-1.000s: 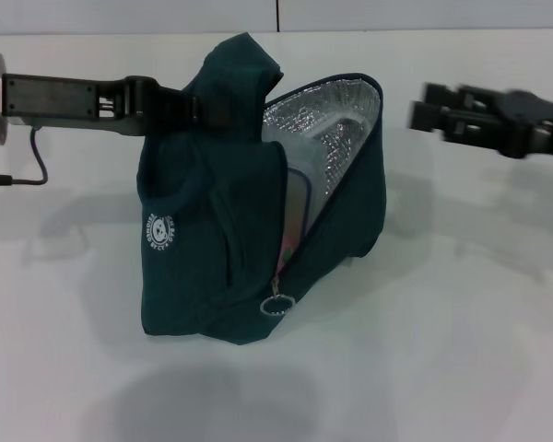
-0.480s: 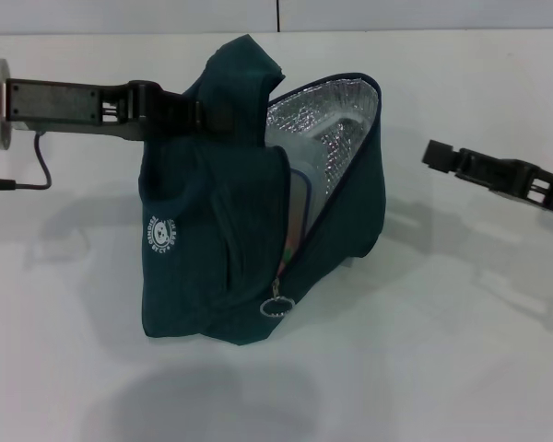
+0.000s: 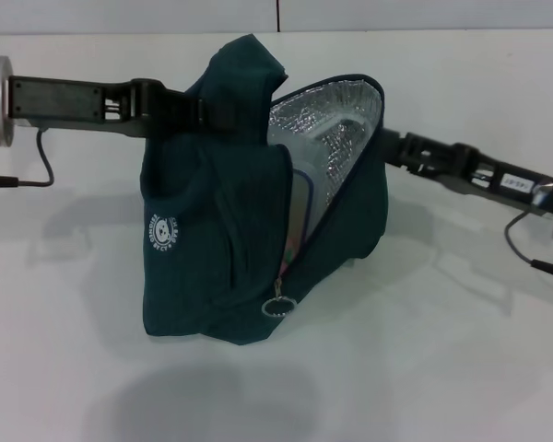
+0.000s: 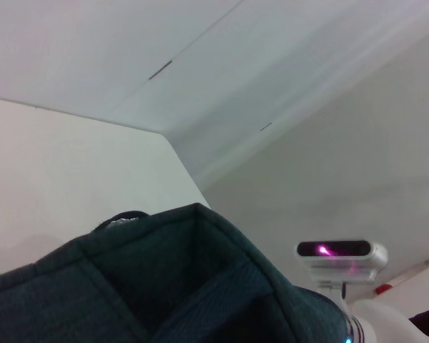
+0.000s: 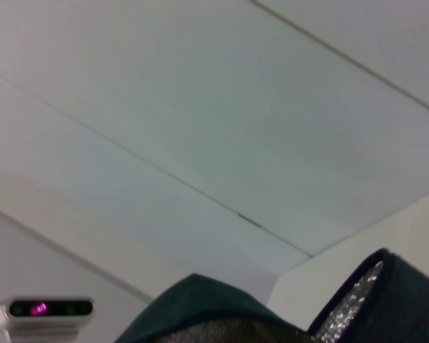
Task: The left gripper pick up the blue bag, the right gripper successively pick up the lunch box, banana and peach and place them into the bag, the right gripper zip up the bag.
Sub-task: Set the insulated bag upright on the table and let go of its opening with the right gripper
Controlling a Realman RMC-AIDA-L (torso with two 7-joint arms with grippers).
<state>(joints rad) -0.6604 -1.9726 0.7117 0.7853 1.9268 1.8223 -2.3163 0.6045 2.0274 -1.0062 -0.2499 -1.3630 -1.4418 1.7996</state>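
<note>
The blue bag [image 3: 221,230] hangs over the white table, its top fabric bunched around my left gripper [image 3: 201,112], which is shut on it. The mouth gapes toward the right and shows silver foil lining [image 3: 336,129]. Inside stands the clear lunch box [image 3: 300,198] with its blue rim; a sliver of pink shows below it. The banana and peach are hidden. The zipper's ring pull [image 3: 278,307] dangles at the low front end of the opening. My right gripper [image 3: 389,147] reaches in from the right and meets the bag's right rim. The bag's fabric also shows along the bottom of the left wrist view [image 4: 164,293] and the right wrist view [image 5: 200,307].
The white table [image 3: 461,350] spreads all around the bag. A thin cable [image 3: 39,166] droops from the left arm and another cable [image 3: 521,249] loops from the right arm. The right arm's wrist camera [image 4: 341,251] shows in the left wrist view.
The right arm has swung down and leftward from the far right, and its gripper now sits against the bag's right rim. The left gripper and bag have stayed nearly still.
</note>
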